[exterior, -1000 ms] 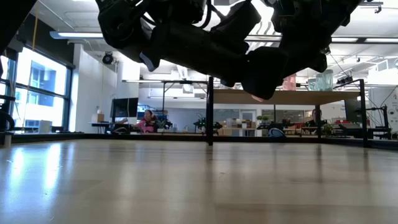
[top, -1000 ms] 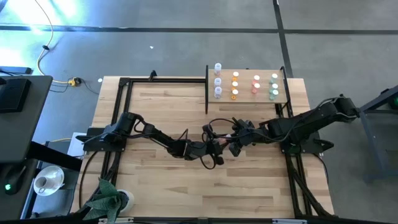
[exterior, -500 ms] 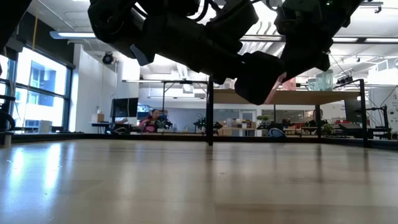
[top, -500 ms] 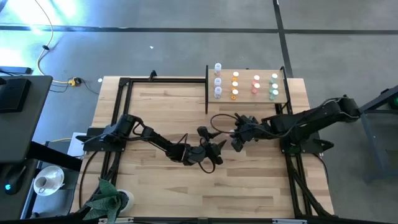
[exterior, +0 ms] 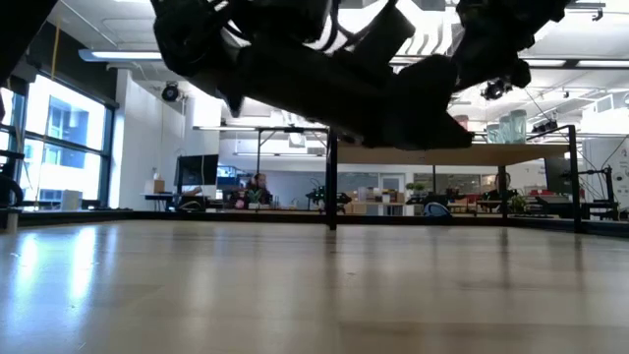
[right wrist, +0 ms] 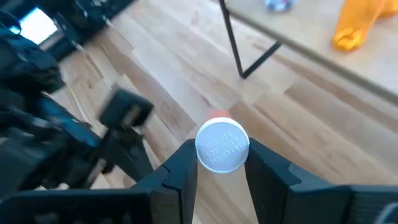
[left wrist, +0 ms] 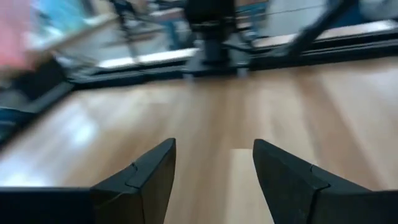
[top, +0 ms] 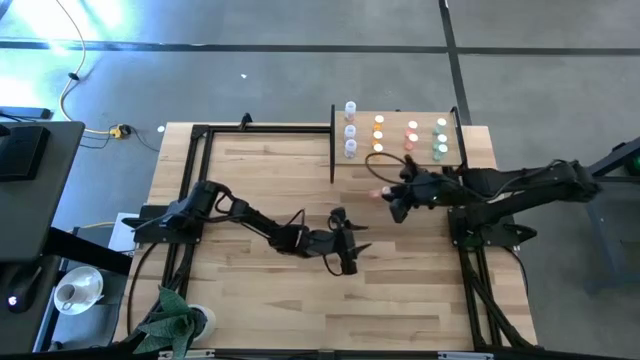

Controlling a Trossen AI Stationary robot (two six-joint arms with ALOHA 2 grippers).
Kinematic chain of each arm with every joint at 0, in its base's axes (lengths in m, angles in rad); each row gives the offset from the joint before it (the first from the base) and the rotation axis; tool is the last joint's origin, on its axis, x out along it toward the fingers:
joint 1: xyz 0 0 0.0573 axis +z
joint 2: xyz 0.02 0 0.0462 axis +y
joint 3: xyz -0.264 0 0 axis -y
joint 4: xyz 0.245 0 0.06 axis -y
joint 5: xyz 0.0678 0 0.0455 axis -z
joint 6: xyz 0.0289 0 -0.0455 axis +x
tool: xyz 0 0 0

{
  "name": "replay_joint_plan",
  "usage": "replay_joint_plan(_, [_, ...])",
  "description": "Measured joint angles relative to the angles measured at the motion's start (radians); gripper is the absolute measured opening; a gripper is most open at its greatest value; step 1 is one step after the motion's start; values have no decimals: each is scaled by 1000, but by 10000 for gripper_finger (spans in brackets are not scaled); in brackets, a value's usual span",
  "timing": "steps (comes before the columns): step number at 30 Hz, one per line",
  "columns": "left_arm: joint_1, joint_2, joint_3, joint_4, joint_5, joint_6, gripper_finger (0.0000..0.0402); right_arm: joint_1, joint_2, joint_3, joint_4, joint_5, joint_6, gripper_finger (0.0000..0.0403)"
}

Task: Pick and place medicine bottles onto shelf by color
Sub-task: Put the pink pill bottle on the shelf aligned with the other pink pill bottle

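My right gripper (right wrist: pixel 222 163) is shut on a pink-red medicine bottle (top: pixel 377 193) with a white cap. It hangs over the table just in front of the shelf (top: pixel 394 140). The shelf is a pale board at the far right. On it medicine bottles stand in columns: clear-white (top: pixel 350 130), orange (top: pixel 378 137), pink-red (top: pixel 411 135) and green (top: pixel 440 138). My left gripper (left wrist: pixel 211 152) stands open above the table's middle (top: pixel 345 243), with nothing between its fingers. My right gripper pinches the bottle between its two fingers, at the sides of the white cap (right wrist: pixel 222 146). The cap faces back toward the wrist and the pink-red body (right wrist: pixel 217 116) points away along the fingers, slanting down. The bottle is lifted clear of the table.
A black post (top: pixel 332 145) edges the shelf's left side and a black frame (top: pixel 200 135) runs round the table. A plant (top: pixel 170 320) stands at the near left corner. Bare tabletop (top: pixel 420 290) lies near the front edge.
My right gripper has drawn away from my left gripper with the pink-red bottle, rising and going toward the far right, up to the shelf's front. My left gripper has stayed over the table's middle and turned a little at the wrist.
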Motion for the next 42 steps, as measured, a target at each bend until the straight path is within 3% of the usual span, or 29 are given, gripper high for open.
replay_joint_plan(5, [43,0,0,-4,213,-120,205,-26,-61,0,-4,-1,-28,103])
replay_joint_plan(13, [84,0,0,-4,353,-197,204,-64,-116,7,-17,-46,-39,103])
replay_joint_plan(17, [87,0,0,-4,360,-197,204,-80,-108,100,-124,-37,-66,103])
replay_joint_plan(23, [86,0,0,-4,363,-195,204,-89,-57,300,-373,76,-69,103])
replay_joint_plan(28, [86,0,0,-3,364,-195,204,-160,11,419,-552,82,-22,103])
replay_joint_plan(34, [86,0,0,-3,396,-195,204,-313,107,508,-694,28,-52,103])
replay_joint_plan(42, [86,0,0,-3,408,-195,204,-510,190,504,-706,-93,-141,103])
